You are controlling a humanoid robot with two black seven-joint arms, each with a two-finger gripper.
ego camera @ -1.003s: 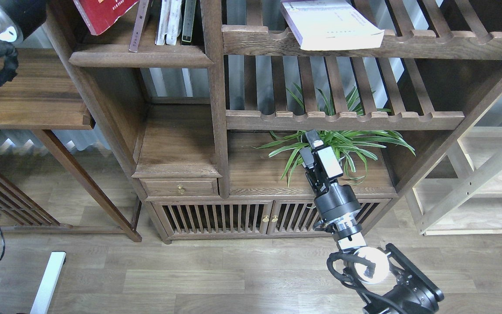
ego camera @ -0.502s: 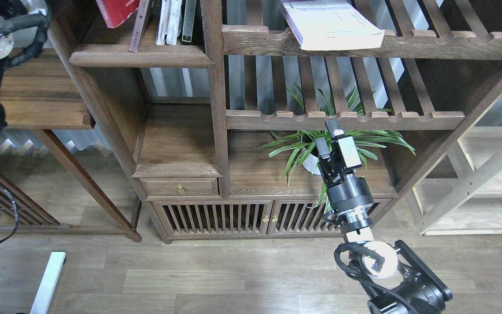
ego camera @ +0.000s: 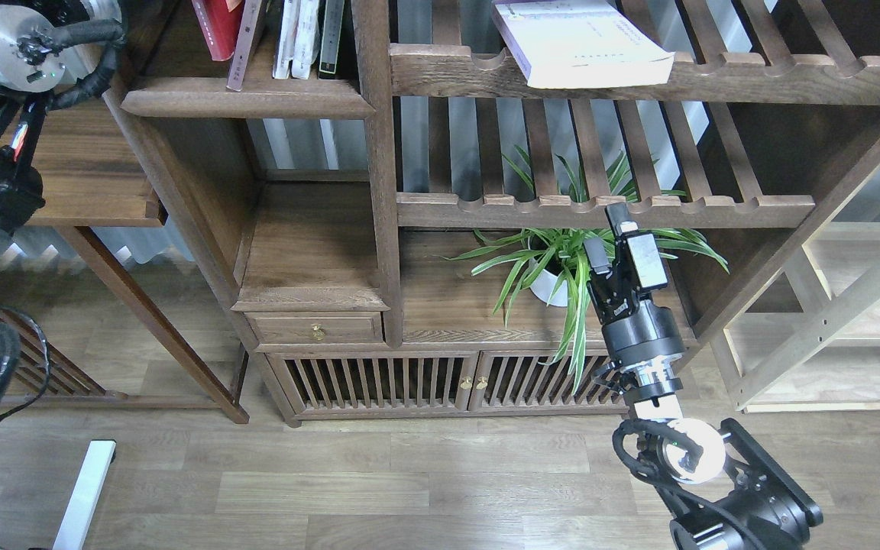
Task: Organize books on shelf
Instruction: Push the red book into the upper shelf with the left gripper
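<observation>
A bright red book (ego camera: 217,27) stands almost upright at the top edge, on the solid dark-brown shelf (ego camera: 249,99). It sits just left of a thin mauve book (ego camera: 245,46) that leans against upright white books (ego camera: 296,38). My left arm (ego camera: 4,46) runs out of the top left corner, so its gripper is hidden. A white, pale lilac book (ego camera: 581,42) lies flat on the slatted rail at upper right. My right gripper (ego camera: 608,233) is low in front of the plant, fingers apart and holding nothing.
A potted spider plant (ego camera: 562,260) fills the lower bay right behind my right gripper. Scalloped slatted rails (ego camera: 753,80) cross the right side of the cabinet. A pale wood rack (ego camera: 852,305) stands at far right, and a dark side table (ego camera: 81,176) at left.
The red book has moved right and turned from tilted to nearly upright beside the leaning book. My left arm swung right. My right arm moved right and up.
</observation>
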